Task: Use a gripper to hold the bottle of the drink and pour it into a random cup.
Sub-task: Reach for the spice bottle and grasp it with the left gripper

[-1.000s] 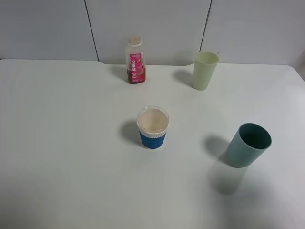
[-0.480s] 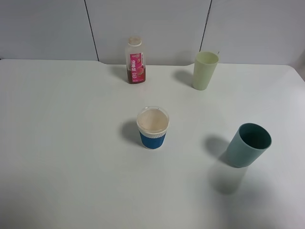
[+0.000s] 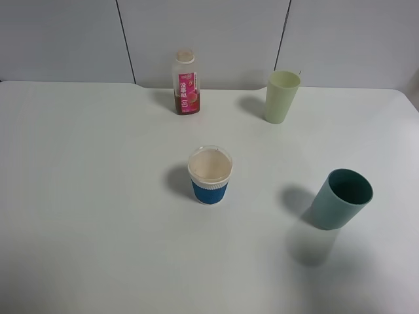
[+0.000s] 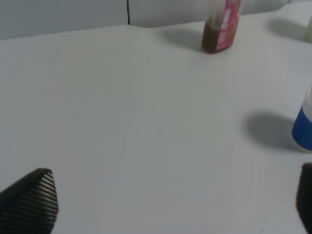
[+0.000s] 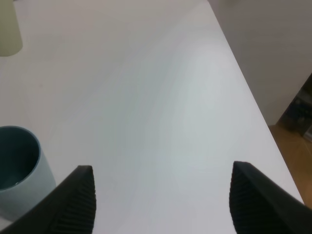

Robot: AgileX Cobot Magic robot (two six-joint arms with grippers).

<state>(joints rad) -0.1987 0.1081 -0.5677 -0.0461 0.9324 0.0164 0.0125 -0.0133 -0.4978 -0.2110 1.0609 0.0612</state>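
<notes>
The bottle of the drink (image 3: 186, 82), with a pink label, pale cap and brown liquid, stands upright at the table's back, left of centre; its lower part also shows in the left wrist view (image 4: 222, 27). The cup (image 3: 210, 174), white with a blue ribbed sleeve, stands upright mid-table; its blue edge shows in the left wrist view (image 4: 304, 126). Neither gripper shows in the exterior view. The left gripper (image 4: 175, 204) is open and empty, well short of the bottle. The right gripper (image 5: 163, 197) is open and empty over the table's right side.
A tall pale green cup (image 3: 281, 97) stands at the back right. A teal plastic cup (image 3: 341, 199) stands at the right, also in the right wrist view (image 5: 17, 168) beside one finger. The table's right edge (image 5: 253, 105) drops to the floor.
</notes>
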